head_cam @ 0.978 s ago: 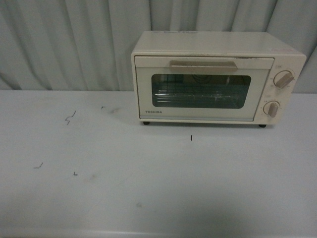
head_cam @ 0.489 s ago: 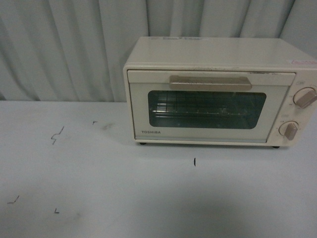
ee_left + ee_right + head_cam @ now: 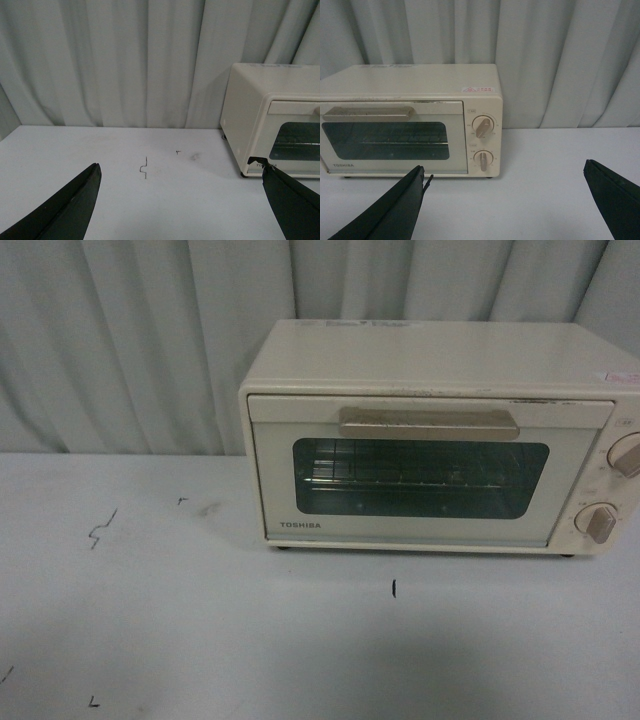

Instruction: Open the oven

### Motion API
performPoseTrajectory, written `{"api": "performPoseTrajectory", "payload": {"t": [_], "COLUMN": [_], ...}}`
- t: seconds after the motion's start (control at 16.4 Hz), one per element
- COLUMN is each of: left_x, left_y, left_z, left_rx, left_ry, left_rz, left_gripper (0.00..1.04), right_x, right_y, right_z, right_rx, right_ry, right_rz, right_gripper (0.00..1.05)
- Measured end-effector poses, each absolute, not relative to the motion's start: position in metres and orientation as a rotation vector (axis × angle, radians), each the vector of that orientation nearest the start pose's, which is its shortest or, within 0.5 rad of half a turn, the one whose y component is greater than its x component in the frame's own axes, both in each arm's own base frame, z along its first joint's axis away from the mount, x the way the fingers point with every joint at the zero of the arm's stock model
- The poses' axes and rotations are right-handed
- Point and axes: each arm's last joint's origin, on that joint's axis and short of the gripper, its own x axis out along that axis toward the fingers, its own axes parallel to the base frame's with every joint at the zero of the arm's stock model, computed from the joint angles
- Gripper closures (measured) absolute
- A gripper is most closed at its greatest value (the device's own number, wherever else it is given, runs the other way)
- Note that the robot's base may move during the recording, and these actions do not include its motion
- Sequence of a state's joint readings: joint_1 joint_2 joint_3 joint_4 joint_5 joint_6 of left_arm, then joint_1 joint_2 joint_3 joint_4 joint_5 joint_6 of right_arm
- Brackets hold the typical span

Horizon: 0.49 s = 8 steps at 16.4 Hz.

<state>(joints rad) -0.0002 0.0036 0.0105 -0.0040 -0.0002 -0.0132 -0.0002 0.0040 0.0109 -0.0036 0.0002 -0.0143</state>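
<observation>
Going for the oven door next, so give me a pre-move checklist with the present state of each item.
1. Oven shut, not yet opened: ok.
2. Handle in plain sight, nothing covering it: ok.
3. Left gripper open: ok.
4. Right gripper open and facing the oven front: ok.
5. A gripper at the handle: not ok, both are apart from the oven.
6. Table ahead of the oven bears only pen marks: ok.
</observation>
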Motion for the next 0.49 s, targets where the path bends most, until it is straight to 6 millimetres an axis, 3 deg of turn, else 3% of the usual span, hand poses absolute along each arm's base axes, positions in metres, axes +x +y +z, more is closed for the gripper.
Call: {"api": "performPoseTrajectory", "payload": {"t": [0.12,0.18,0.24,0.31,0.49], "left_x": [0.097,0.097,0.098,0.104,0.132], "left_y": [0.000,0.000,-0.004,-0.011,-0.038], "left_z": [0.166,0.164,0.169,0.183,0.219], "left_rx": [-0.013,-0.035,-0.111,-0.189,-0.356], "left_ry": [-0.003,0.092,0.378,0.553,0.509], "left_rz": [0.000,-0.013,-0.048,-0.063,-0.161], "left_gripper": [0.07,0.07,0.07,0.07,0.07], "right_x": [0.097,0.097,0.097,0.097,0.097], "right_y": [0.000,0.000,0.000,0.000,0.000], "right_z": [0.167,0.167,0.167,0.167,0.167], "right_rx": [-0.014,-0.015,-0.014,-0.015,-0.015], "right_ry": [-0.003,-0.003,-0.004,-0.004,-0.004], "right_rz": [0.000,0.000,-0.001,0.001,0.000], "right_gripper": [0.06,0.06,0.06,0.06,0.06]}}
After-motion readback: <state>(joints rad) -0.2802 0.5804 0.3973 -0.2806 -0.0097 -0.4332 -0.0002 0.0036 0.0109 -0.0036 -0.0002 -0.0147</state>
